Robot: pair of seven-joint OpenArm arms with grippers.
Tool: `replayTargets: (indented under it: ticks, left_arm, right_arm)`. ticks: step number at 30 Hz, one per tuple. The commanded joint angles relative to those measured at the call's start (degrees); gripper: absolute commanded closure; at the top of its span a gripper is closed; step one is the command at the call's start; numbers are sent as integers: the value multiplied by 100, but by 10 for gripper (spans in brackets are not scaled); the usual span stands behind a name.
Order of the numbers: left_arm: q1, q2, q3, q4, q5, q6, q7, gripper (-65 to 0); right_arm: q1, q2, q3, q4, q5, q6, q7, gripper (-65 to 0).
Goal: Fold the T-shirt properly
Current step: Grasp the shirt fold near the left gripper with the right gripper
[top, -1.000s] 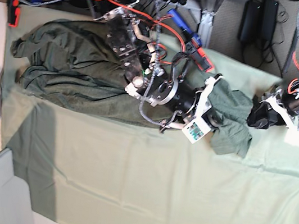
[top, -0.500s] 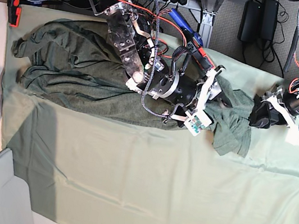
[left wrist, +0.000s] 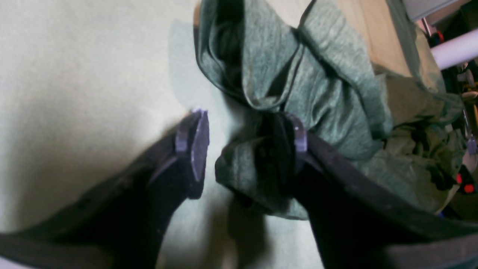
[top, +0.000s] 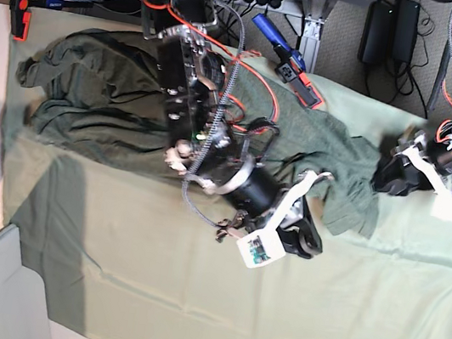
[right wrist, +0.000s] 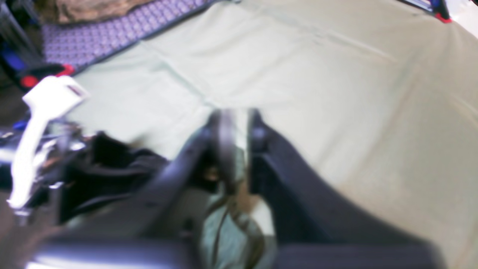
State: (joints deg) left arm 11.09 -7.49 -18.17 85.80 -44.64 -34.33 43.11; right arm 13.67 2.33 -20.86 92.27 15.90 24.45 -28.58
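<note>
The T-shirt (top: 123, 110) lies bunched along the far edge of the mint-green table cloth (top: 188, 301), one sleeve end reaching the left gripper (left wrist: 246, 149), whose jaws stand apart with a fold of shirt between them. The right gripper (right wrist: 235, 123) hangs over the bare cloth near the shirt's middle, jaws nearly together with nothing between them

Pale green table cloth (top: 188, 301), power bricks (top: 392, 28)

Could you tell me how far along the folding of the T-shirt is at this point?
No fold is finished: the T-shirt lies bunched and wrinkled on the table cloth. In hand: the right gripper is empty, while the left gripper is open around a bunched edge near the sleeve. Left to do: spreading the shirt flat and every fold.
</note>
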Motion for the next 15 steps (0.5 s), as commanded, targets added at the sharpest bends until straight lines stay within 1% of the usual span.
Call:
replayTargets:
  ticks: [1, 4, 7, 10, 12, 14, 15]
  left_arm:
    - [-26, -48, -17, 66, -35, 17, 22, -322]
    - [-28, -50, -17, 68, -72, 17, 46, -322]
    - [-28, -48, -17, 68, -79, 20, 46, -322]
    - [-26, -66, -28, 68, -105, 17, 46, -323]
    - [-28, -125, -28, 68, -175, 17, 48, -327]
    - [-26, -210, -28, 68, -188, 20, 46, -371]
    - [-26, -238, -35, 68, -186, 20, 48, -382]
  right_arm:
    - [212, -140, 11, -72, -109, 24, 221, 0]
    - [498, -367, 11, -723, -544, 22, 382, 0]
    - [745, -470, -7, -1368, -695, 24, 435, 0]
    - [761, -455, -87, -1635, -686, 39, 330, 0]
    - [678, -402, -254, -1617, -531, 76, 151, 0]
    - [590, -317, -525, -1587, -339, 199, 118, 0]
    - [540, -280, -684, -1545, -323, 219, 118, 0]
